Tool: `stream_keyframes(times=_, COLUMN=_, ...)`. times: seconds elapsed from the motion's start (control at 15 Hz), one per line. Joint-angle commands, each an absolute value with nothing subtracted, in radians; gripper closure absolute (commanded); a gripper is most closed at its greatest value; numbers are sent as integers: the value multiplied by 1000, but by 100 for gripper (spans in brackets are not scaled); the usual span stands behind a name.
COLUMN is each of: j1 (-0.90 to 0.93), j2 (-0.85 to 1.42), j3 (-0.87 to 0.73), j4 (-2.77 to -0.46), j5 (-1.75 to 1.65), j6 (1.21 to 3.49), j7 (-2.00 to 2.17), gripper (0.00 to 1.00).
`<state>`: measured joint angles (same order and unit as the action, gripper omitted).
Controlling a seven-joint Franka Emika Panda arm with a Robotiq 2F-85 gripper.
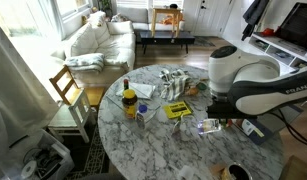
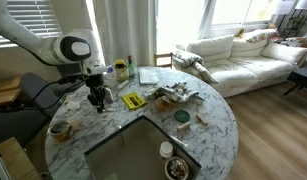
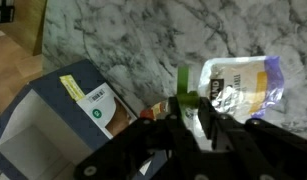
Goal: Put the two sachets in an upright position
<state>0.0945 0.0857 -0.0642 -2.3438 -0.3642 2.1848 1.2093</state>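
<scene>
In the wrist view the fingers (image 3: 176, 125) come in from the bottom edge and stand close together. The green cap (image 3: 185, 99) of a white pouch with purple edges (image 3: 238, 85) sits right at their tips. Whether they actually pinch the cap or only bracket it, I cannot tell. The pouch stretches toward the right of the frame, with the marble counter (image 3: 143, 40) around it. At lower left of the same view is an open dark box with a white label (image 3: 63, 115).

In an exterior view the arm (image 1: 248, 80) reaches in from the right, with the fingers (image 1: 221, 118) low over the counter (image 1: 188, 150) at right of centre and the pouch (image 1: 207, 126) just under them. The two sachets (image 1: 141, 114) show as a small tan and reddish shape right of centre, just beside the fingers and the pouch. They are too small to tell whether they stand or lie. The flat yellow pack (image 1: 176, 110) lies to the left of them and the fingers, and a striped cloth is above it.
</scene>
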Motion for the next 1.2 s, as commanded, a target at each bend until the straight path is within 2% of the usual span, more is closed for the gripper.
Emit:
stream_keyframes(times=0.0, j1=98, j2=108, j3=-28, j4=-2282, j5=-457, j6=2043, j7=1232, gripper=94)
stream_keyframes(times=0.47, j1=138, j2=202, j3=35, j4=-2203, j5=-616, j6=1821, j7=1207, gripper=94)
stream_keyframes(times=1.13, j1=204, j2=321, j3=67, j4=-2134, j5=-783, j6=1681, j7=1201, gripper=94)
